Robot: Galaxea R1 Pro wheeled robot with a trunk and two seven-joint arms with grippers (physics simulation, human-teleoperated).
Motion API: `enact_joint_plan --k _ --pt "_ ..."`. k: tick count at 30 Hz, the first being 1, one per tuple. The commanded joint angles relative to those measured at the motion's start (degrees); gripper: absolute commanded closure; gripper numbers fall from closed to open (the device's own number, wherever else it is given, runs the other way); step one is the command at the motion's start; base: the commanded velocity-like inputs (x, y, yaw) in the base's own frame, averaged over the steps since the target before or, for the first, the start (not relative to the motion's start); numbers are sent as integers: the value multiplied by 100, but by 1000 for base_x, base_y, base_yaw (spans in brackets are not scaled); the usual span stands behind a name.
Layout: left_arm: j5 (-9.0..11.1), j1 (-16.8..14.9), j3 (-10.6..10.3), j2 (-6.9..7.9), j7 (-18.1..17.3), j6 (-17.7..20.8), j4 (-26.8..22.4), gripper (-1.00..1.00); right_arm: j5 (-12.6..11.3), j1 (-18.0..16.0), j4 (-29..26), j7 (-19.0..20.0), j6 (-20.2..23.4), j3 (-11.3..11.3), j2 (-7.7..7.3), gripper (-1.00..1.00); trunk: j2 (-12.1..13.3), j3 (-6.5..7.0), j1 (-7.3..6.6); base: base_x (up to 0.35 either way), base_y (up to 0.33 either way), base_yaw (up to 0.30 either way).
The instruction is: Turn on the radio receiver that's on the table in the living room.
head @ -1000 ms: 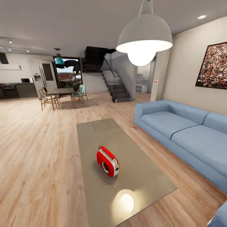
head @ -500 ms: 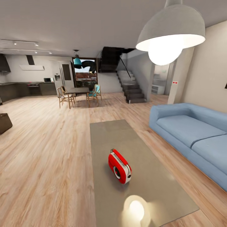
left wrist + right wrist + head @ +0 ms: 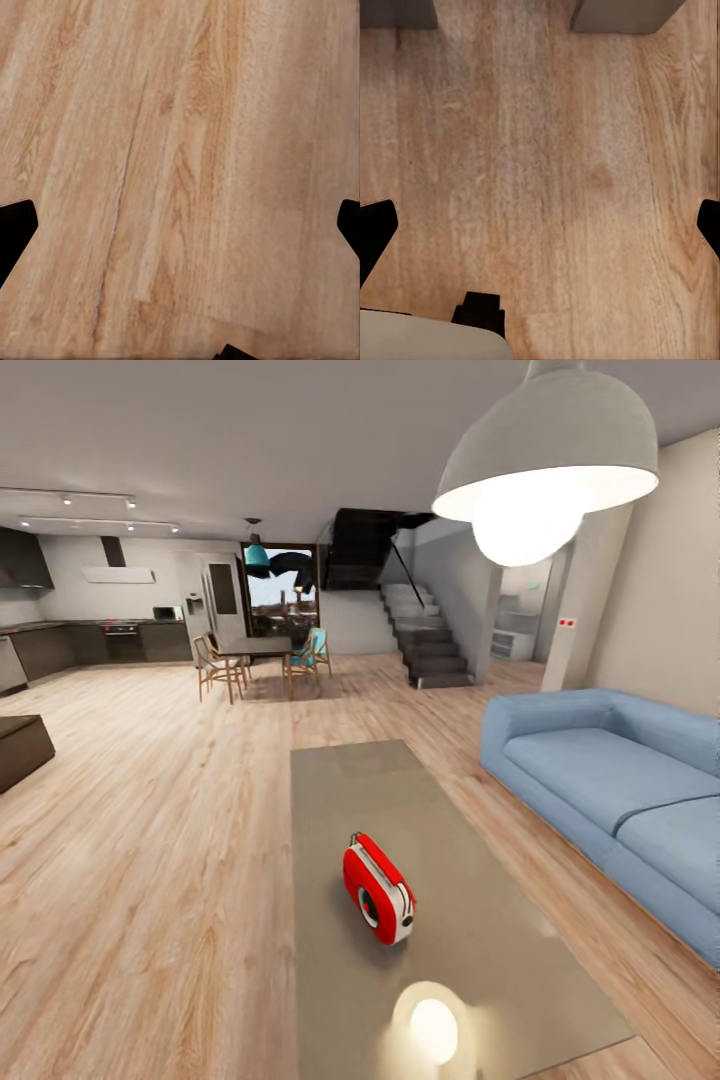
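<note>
— Where's the radio receiver (image 3: pixel 379 888)?
— Upright on the grey coffee table (image 3: pixel 470 950), white end panel toward the camera.
— And around it?
— A blue sofa (image 3: pixel 612 788) to the right, a white pendant lamp (image 3: pixel 548 455) above, its glow reflected on the table.

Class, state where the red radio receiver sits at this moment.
In the head view, the radio receiver stands on the grey table, near the middle of its nearer half, with the blue sofa off to the right.
</note>
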Motion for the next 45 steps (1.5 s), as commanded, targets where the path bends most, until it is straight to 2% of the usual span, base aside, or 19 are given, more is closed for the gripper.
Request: enact_joint_plan --k 1,15,23,45 --pt "0 0 0 0 0 1 0 -100 2 0 0 0 -1 0 0 -100 0 0 0 0 -312 1" --pt "0 0 0 9 0 3 -1 -100 1 0 0 0 -6 0 0 -100 0 0 0 0 -327 12" --pt "0 0 0 9 0 1 -2 -100 8 0 0 0 -7 0 0 -100 0 0 0 0 -309 224" --pt "0 0 0 9 2 -6 -7 -100 9 0 0 9 -7 9 0 -100 0 52 0 0 -20 292"
